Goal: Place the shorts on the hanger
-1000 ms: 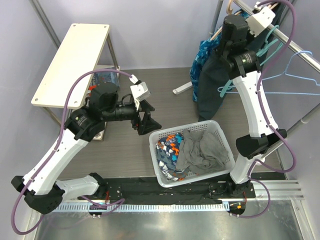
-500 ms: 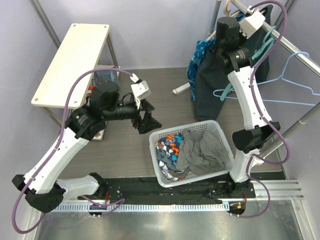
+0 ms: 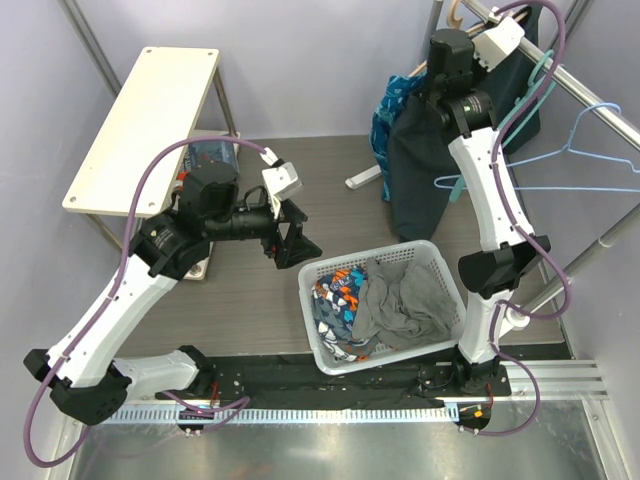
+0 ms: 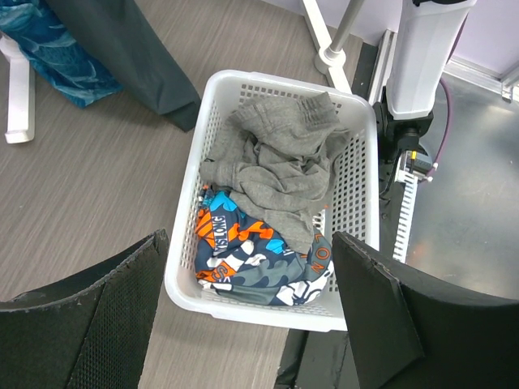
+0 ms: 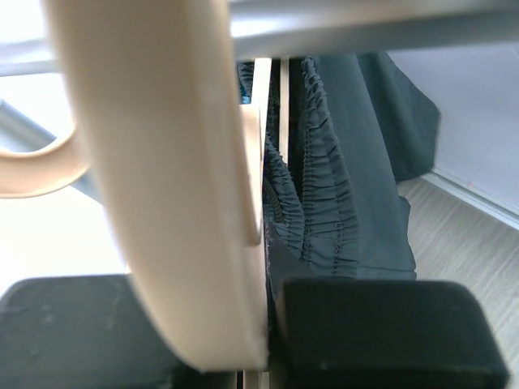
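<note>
The dark navy shorts point(image 3: 430, 165) hang from the beige hanger point(image 3: 455, 12) at the rail at the top right. In the right wrist view the hanger's hook point(image 5: 162, 162) fills the foreground under the rail, with the gathered waistband of the shorts point(image 5: 328, 170) behind it. My right gripper point(image 3: 447, 55) is raised to the rail, and in its wrist view point(image 5: 268, 340) it is shut on the hanger, with shorts fabric pressed against it. My left gripper point(image 3: 295, 245) is open and empty, and its wrist view point(image 4: 251, 324) shows it above the basket.
A white basket point(image 3: 440, 255) holds a grey cloth point(image 3: 405, 300) and a patterned garment point(image 3: 335, 300). A blue leaf-patterned garment point(image 3: 392, 105) hangs left of the shorts. A teal hanger point(image 3: 540, 75) and a pale-blue wire hanger point(image 3: 590, 150) hang on the rail. A white shelf point(image 3: 145, 120) leans at the left.
My right gripper has moved left and slightly down along the rail with the hanger, and the shorts have swung left with it. The left arm has not moved.
</note>
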